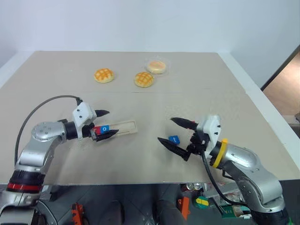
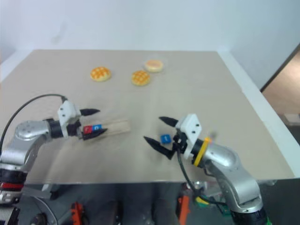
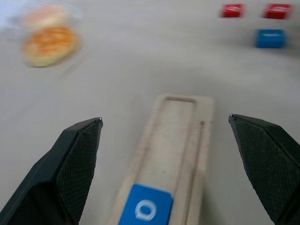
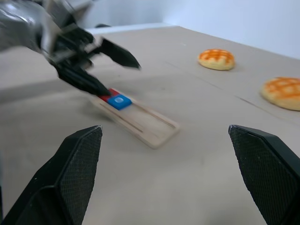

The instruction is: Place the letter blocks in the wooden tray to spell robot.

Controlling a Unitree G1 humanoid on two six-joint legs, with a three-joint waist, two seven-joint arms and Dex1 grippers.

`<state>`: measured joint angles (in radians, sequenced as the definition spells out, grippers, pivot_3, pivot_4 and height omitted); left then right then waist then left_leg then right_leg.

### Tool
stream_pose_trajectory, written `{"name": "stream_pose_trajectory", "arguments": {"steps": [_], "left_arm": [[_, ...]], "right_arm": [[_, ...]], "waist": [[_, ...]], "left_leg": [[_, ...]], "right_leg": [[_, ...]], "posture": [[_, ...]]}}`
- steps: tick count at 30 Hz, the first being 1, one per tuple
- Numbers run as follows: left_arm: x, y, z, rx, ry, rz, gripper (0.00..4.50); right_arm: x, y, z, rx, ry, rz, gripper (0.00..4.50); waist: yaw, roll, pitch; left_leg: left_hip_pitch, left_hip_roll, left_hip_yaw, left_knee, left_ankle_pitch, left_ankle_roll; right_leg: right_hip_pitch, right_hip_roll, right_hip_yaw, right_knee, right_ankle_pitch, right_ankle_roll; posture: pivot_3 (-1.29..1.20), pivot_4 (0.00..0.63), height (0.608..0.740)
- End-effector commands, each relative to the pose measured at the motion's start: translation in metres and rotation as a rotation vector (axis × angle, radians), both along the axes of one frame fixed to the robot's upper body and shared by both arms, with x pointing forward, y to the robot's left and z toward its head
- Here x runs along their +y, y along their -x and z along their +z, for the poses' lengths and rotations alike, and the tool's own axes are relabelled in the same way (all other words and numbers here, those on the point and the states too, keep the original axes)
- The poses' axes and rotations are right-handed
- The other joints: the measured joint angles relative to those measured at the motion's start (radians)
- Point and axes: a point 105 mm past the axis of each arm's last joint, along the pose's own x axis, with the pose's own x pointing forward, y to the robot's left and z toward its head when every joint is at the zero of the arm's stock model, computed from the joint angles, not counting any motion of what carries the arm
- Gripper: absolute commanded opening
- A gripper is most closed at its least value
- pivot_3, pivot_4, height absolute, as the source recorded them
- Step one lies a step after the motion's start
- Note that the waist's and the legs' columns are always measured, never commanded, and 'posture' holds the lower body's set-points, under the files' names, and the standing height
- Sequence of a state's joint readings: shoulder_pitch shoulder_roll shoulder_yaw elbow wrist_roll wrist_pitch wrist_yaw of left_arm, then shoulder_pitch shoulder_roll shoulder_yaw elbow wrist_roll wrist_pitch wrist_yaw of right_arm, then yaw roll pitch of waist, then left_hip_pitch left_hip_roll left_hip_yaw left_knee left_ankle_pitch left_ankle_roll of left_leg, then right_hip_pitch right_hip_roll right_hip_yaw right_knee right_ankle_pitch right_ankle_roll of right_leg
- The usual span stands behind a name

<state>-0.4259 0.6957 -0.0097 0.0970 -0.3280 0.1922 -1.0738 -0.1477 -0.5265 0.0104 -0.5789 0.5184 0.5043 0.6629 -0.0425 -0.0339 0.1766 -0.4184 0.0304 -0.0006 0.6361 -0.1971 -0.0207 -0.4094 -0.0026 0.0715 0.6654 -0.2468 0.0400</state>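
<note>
Letter blocks, a red one point(image 1: 97, 129) and a blue "o" point(image 1: 105, 128), sit in the wooden tray point(image 1: 123, 127) at its left end. The left gripper point(image 1: 105, 123) spreads wide around them, seemingly touching nothing. The right gripper point(image 1: 174, 133), equally wide and empty, hovers near another blue block point(image 1: 174, 139) on the table point(image 1: 197, 89).

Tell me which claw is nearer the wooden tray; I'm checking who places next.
Left. The left claw hovers open over the wooden tray, at the end holding tiles. The right claw, also open, is off to the tray's side.
</note>
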Motion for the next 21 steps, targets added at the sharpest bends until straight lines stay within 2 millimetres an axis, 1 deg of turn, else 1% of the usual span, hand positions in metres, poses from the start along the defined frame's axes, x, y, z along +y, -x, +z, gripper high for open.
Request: {"name": "stream_pose_trajectory", "arguments": {"steps": [1, 3, 5, 8, 16, 21], "left_arm": [[0.004, -0.01, -0.001, 0.041, -0.082, -0.084, 4.5], [0.006, -0.017, -0.004, 0.079, -0.119, -0.113, 4.5], [0.006, -0.025, -0.003, 0.075, -0.143, -0.125, 4.5], [0.003, -0.033, -0.002, 0.08, -0.17, -0.151, 4.5], [0.005, -0.032, -0.019, 0.144, -0.22, -0.187, 4.5], [0.012, -0.032, -0.032, 0.161, -0.277, -0.171, 4.5]], "right_arm": [[0.016, 0.001, 0.007, -0.003, -0.021, 0.078, 4.47], [0.023, -0.001, 0.003, -0.027, 0.017, 0.11, 4.47], [0.023, -0.006, 0.0, -0.078, 0.057, 0.098, 4.47], [0.021, -0.014, -0.005, -0.099, 0.069, 0.084, 4.47], [0.019, -0.012, -0.014, -0.103, 0.074, 0.073, 4.47], [0.015, -0.011, -0.019, -0.098, 0.085, 0.055, 4.47]], "waist": [[-0.001, 0.0, 0.0], [0.0, 0.0, 0.0], [0.0, 0.0, 0.0], [0.0, 0.0, 0.0], [-0.002, 0.0, 0.0], [-0.002, 0.0, 0.0]], "left_leg": [[-0.001, 0.0, -0.001, 0.0, 0.0, 0.0], [-0.003, 0.0, -0.002, 0.0, 0.0, 0.0], [-0.003, 0.0, -0.003, 0.001, 0.0, 0.0], [-0.003, 0.0, -0.003, 0.001, 0.0, 0.0], [-0.005, 0.0, -0.005, 0.001, 0.0, 0.0], [-0.004, 0.0, -0.005, 0.002, 0.0, 0.0]], "right_leg": [[-0.001, 0.0, -0.001, 0.0, 0.0, 0.0], [-0.002, 0.001, -0.002, 0.0, 0.0, 0.0], [-0.002, 0.001, -0.003, 0.0, 0.0, -0.001], [-0.002, 0.001, -0.003, 0.0, 0.0, -0.001], [-0.002, 0.001, -0.004, 0.001, 0.0, -0.001], [-0.002, 0.001, -0.004, 0.002, 0.0, -0.001]], "posture": [[0.0, 0.15, 0.74], [0.0, 0.15, 0.74], [0.0, 0.15, 0.74], [0.0, 0.15, 0.74], [0.0, 0.15, 0.74], [0.0, 0.15, 0.74]]}}
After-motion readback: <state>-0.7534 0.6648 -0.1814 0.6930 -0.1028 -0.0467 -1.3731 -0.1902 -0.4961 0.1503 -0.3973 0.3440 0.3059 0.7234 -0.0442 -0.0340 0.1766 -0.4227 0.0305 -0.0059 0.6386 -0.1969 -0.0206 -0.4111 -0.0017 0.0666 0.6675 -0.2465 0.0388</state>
